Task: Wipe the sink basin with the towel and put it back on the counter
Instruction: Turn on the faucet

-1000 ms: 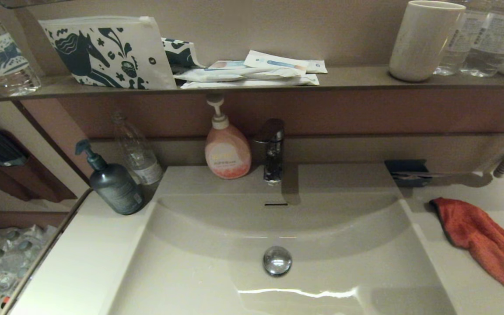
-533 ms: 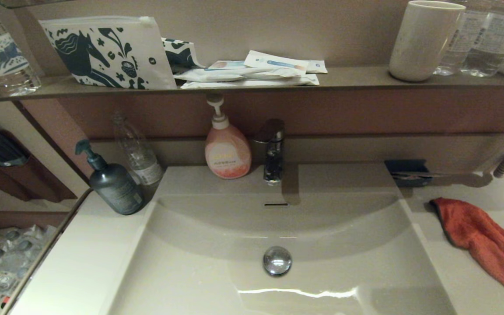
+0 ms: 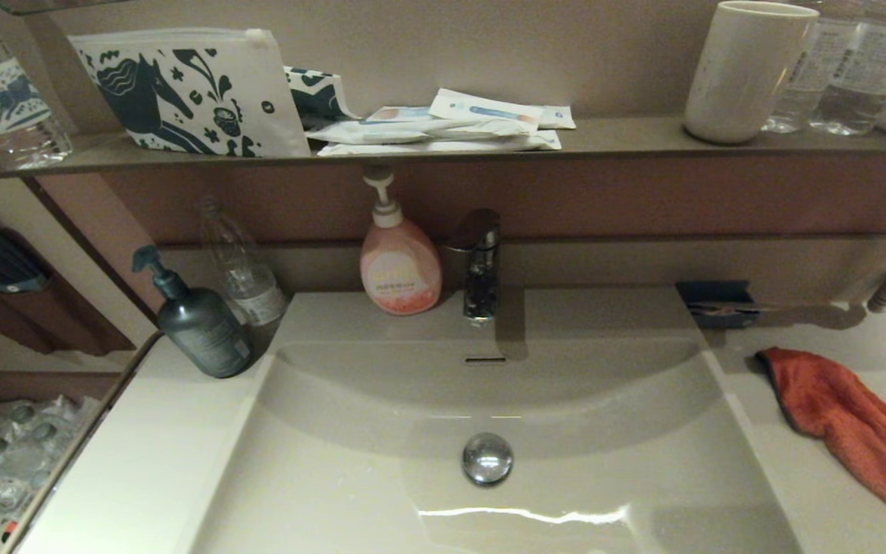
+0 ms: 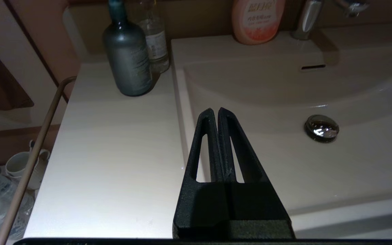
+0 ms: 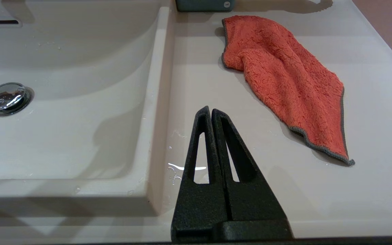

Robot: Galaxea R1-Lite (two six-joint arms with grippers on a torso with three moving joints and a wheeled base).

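Over on the left stretch of the counter (image 3: pixel 135 477), a dark grey pump bottle (image 3: pixel 201 327) and a clear plastic bottle (image 3: pixel 241 265) stand pushed back toward the wall, out of the way of any wiping. The left gripper (image 4: pixel 215 114) hangs above the left rim where counter meets the sink basin (image 3: pixel 335 492). Its jaws are pressed together with nothing between them and touch nothing; to my eye this arm is on the move.

At the middle, a pink soap dispenser (image 3: pixel 400 269) and the chrome tap (image 3: pixel 478 261) sit on the far ledge, and the basin below holds only its round chrome drain plug (image 3: pixel 487 458) and the overflow slot (image 3: pixel 484 359). A few water drops seem to cling to the right rim, though the glare makes that hard to be sure of.

Moving right, the right gripper (image 5: pixel 211 113) hovers over the counter just right of the basin edge. Its jaws are clenched on nothing and clear of the surface, so they would need to spread before any pick.

Farthest right, the orange-red towel (image 3: pixel 851 427) lies loosely rumpled on the counter, running from a small dark box (image 3: pixel 716 302) at the far wall toward the near edge, near the gripper but apart from it. It looks untouched, so the wipe is yet to begin.
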